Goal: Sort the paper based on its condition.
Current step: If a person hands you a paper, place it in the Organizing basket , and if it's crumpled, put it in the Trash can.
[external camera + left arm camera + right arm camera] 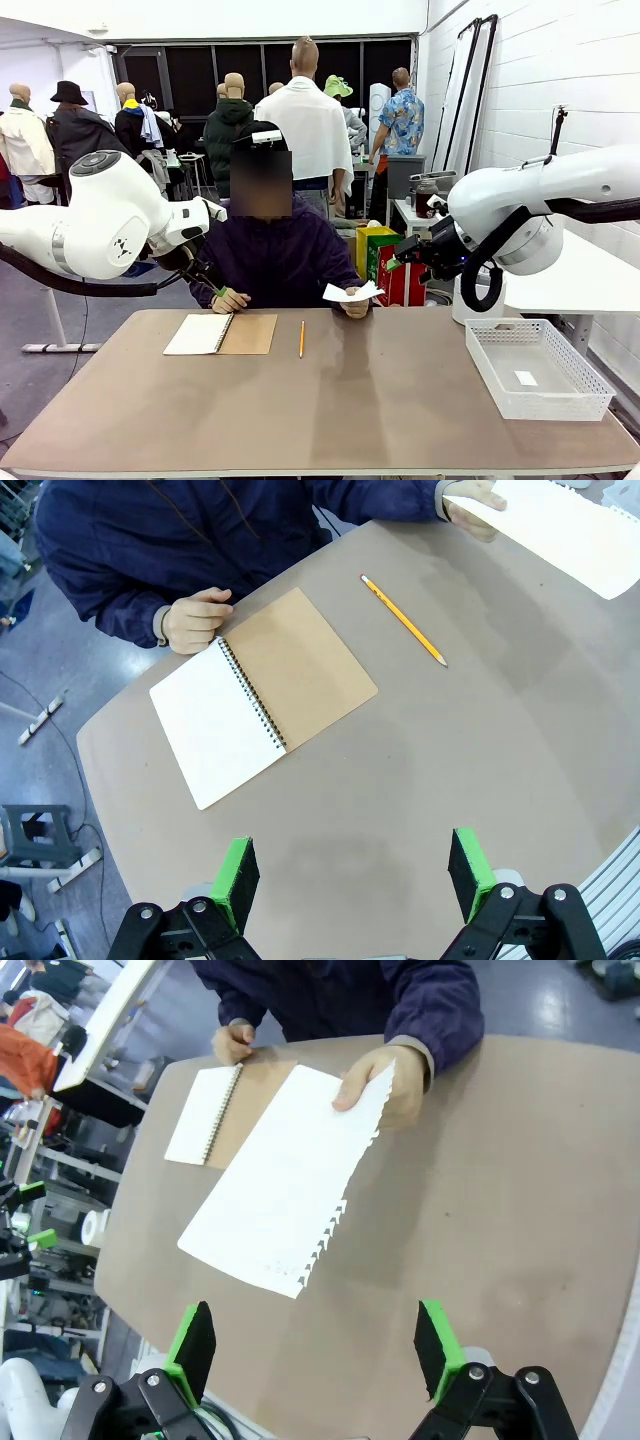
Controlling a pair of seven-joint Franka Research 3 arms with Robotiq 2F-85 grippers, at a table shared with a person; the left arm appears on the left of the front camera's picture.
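A person's hand (385, 1085) holds ragged-edged paper (285, 1190) above the surface (350, 410), right of the open notebook (262, 692). The left gripper (355, 875) and right gripper (315, 1345) gape wide, empty. Farther right, the basket (555, 408) holds a white scrap (526, 378), possibly paper.

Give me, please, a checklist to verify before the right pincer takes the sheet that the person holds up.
1. Right pincer open: ok.
2. Left pincer open and empty: ok.
3. Sheet held off the table by the person's hand: ok.
4. Sheet between the right pincer's pads: not ok, it is farther ahead.
5. Sheet's condition readable: one edge ragged; creases, cannot tell.
6. Basket ready to receive: cannot tell; something small and white lies inside.
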